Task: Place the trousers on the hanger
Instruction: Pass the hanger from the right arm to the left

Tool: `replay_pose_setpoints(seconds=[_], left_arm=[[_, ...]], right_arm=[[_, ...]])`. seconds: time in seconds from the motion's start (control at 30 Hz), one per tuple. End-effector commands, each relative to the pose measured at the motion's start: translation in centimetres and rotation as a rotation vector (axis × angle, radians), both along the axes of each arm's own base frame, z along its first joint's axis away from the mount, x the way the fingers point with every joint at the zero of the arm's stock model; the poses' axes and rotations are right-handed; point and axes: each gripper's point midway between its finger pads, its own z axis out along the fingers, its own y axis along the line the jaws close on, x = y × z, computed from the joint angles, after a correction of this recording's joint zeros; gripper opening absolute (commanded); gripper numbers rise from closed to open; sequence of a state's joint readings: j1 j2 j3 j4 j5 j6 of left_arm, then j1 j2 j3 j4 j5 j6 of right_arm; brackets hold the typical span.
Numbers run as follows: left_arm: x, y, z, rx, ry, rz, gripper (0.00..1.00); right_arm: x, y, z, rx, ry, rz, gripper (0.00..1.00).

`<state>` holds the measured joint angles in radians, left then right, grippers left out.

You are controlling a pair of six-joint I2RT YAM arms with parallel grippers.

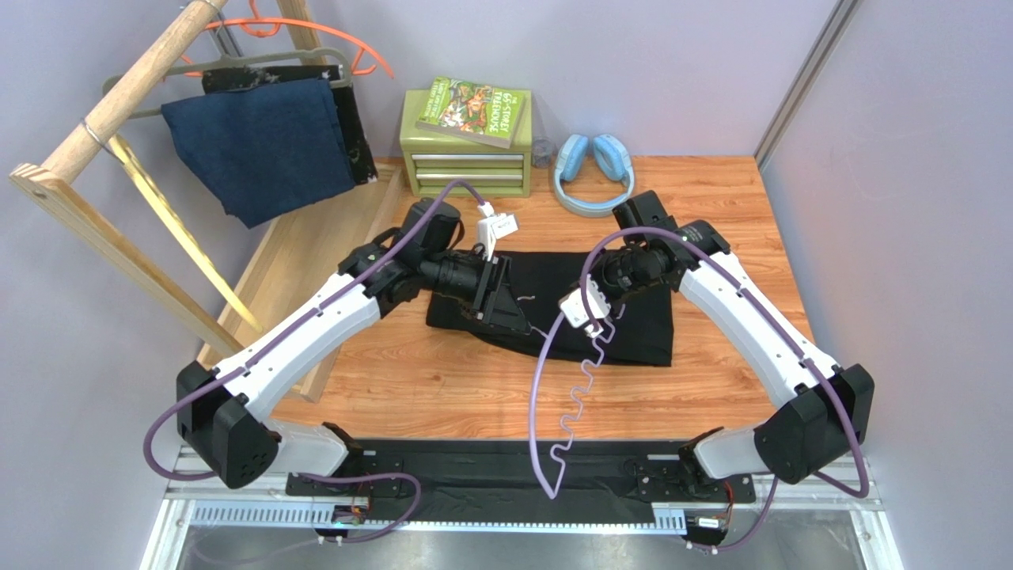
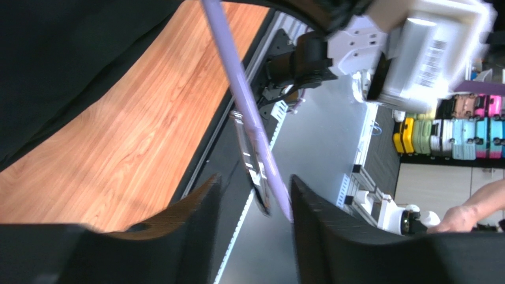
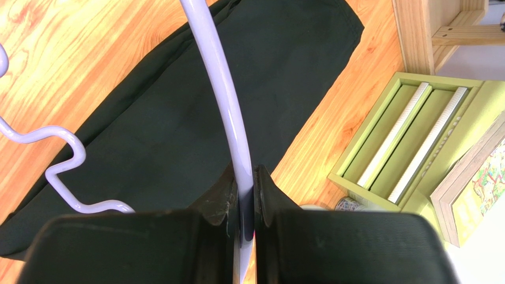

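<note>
- From above: shows the trousers lying folded flat in the middle of the wooden table, beneath both wrists.
- Puts the right gripper over the cloth's middle, holding the hanger. Has the long lavender arm curving toward the near edge, with the wavy notched arm beside it over bare wood.
- Places the left gripper just beside the right one, over the left part of the trousers. Cannot tell from here how its fingers stand.
- Shows a wooden rack at far left carrying a navy garment and an orange hanger. Sets a green drawer box, topped by a book, and blue headphones along the far edge.
- Left wrist: shows the fingers spread apart, the hanger's bar running down between them without clear contact. Frames the trousers at upper left, above the wood.
- Right wrist: shows the fingers pressed together, clamped on the hanger's bar. Has the trousers spread on the wood below, the wavy arm at left and the green box at right.
</note>
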<state>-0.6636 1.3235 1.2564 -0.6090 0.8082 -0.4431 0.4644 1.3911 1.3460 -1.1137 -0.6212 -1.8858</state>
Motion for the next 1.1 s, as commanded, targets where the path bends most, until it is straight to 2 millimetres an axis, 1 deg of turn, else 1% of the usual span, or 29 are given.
replay_pose_setpoints(seconds=[0.0, 0.03, 0.07, 0.1, 0.17, 0.2, 0.23, 0.27, 0.3, 0.33, 0.37, 0.4, 0.43, 0.47, 0.5, 0.53, 0.57, 0.6, 0.63, 0.7, 0.73, 0.8, 0.83, 0.87, 0.9, 0.93, 1.0, 1.03, 1.07], left_arm=[[1.7, -1.0, -1.3, 0.017, 0.049, 0.077, 0.43], [1.9, -1.4, -1.1, 0.003, 0.046, 0.074, 0.36], [1.9, -1.6, -1.1, -0.004, 0.053, 0.065, 0.22], [2.1, -1.8, -1.4, -0.001, 0.066, 0.068, 0.15], [2.2, -2.0, -1.6, -0.004, 0.079, 0.068, 0.00], [2.3, -2.0, -1.8, 0.000, 0.091, 0.075, 0.00], [2.4, -2.0, -2.1, 0.000, 0.101, 0.083, 0.00], [2.4, -1.9, -2.2, -0.007, 0.112, 0.090, 0.00], [2.5, -1.7, -2.1, -0.015, 0.128, 0.111, 0.00], [3.3, -1.2, -3.0, -0.014, 0.138, 0.150, 0.00], [3.8, -0.8, -3.2, -0.026, 0.169, 0.191, 0.00], [4.3, -0.5, -3.0, -0.049, 0.167, 0.221, 0.00], [5.9, 0.3, -3.5, -0.080, 0.159, 0.276, 0.00], [6.5, 0.5, -3.4, -0.104, 0.196, 0.320, 0.00], [7.6, 0.5, -2.9, -0.146, 0.174, 0.339, 0.00], [8.2, 0.8, -3.3, -0.171, 0.189, 0.356, 0.00], [8.7, 0.7, -2.9, -0.208, 0.205, 0.376, 0.00], [9.4, 0.4, -2.4, -0.245, 0.168, 0.382, 0.00], [9.8, 0.4, -2.6, -0.249, 0.164, 0.404, 0.00], [10.6, 0.0, -2.6, -0.275, 0.180, 0.421, 0.00], [11.0, 0.0, -2.9, -0.266, 0.181, 0.435, 0.00], [11.9, -0.3, -3.6, -0.256, 0.176, 0.440, 0.00], [12.3, -0.4, -4.0, -0.253, 0.181, 0.453, 0.00], [12.6, -0.4, -4.2, -0.249, 0.192, 0.454, 0.00], [13.3, -0.7, -4.7, -0.248, 0.205, 0.454, 0.00], [13.7, -0.7, -5.0, -0.246, 0.216, 0.457, 0.00], [14.6, -1.0, -5.7, -0.248, 0.234, 0.473, 0.00], [15.0, -1.0, -5.9, -0.249, 0.238, 0.479, 0.00], [15.3, -1.0, -6.1, -0.244, 0.234, 0.475, 0.00]], right_arm=[[0.6, 1.2, 1.9, 0.041, -0.041, 0.018, 0.00], [0.6, 1.3, 1.8, 0.039, -0.039, 0.017, 0.00], [0.6, 1.3, 1.7, 0.034, -0.037, 0.015, 0.00], [0.9, 1.2, 1.6, 0.028, -0.038, 0.006, 0.00], [1.2, 1.1, 1.2, 0.021, -0.033, -0.015, 0.06], [1.7, 1.0, 1.2, 0.017, -0.045, -0.036, 0.14], [1.9, 0.8, 1.1, 0.010, -0.050, -0.051, 0.19], [2.0, 0.6, 0.9, 0.006, -0.050, -0.067, 0.28], [2.6, 0.4, 0.6, 0.008, -0.044, -0.128, 0.51], [3.0, 0.1, 0.6, 0.013, -0.048, -0.167, 0.60], [3.4, -0.1, 0.6, 0.014, -0.052, -0.200, 0.67], [3.7, -0.5, 0.4, 0.017, -0.049, -0.232, 0.94], [4.0, -1.4, 0.4, 0.029, -0.028, -0.286, 1.00], [4.1, -1.9, 0.7, 0.040, -0.019, -0.320, 1.00], [4.2, -2.4, 0.7, 0.049, -0.001, -0.354, 1.00], [4.4, -3.4, 0.6, 0.068, 0.049, -0.435, 1.00], [4.3, -4.0, 1.1, 0.088, 0.061, -0.468, 1.00], [4.2, -4.3, 1.3, 0.114, 0.083, -0.490, 1.00], [4.4, -5.8, 1.2, 0.129, 0.105, -0.550, 1.00], [4.2, -6.9, 1.8, 0.185, 0.168, -0.643, 1.00], [4.5, -8.2, 1.8, 0.206, 0.192, -0.708, 1.00], [4.6, -9.2, 1.7, 0.266, 0.312, -0.836, 1.00], [5.1, -10.6, 1.5, 0.289, 0.357, -0.910, 1.00], [5.2, -11.3, 1.5, 0.313, 0.407, -0.962, 1.00], [5.2, -11.5, 0.7, 0.343, 0.522, -1.031, 1.00], [5.8, -13.1, 0.3, 0.377, 0.577, -1.116, 1.00], [5.9, -13.6, -0.3, 0.428, 0.731, -1.214, 0.99], [6.3, -14.5, -1.3, 0.438, 0.801, -1.273, 0.99], [6.5, -14.8, -1.9, 0.444, 0.853, -1.306, 0.99]])
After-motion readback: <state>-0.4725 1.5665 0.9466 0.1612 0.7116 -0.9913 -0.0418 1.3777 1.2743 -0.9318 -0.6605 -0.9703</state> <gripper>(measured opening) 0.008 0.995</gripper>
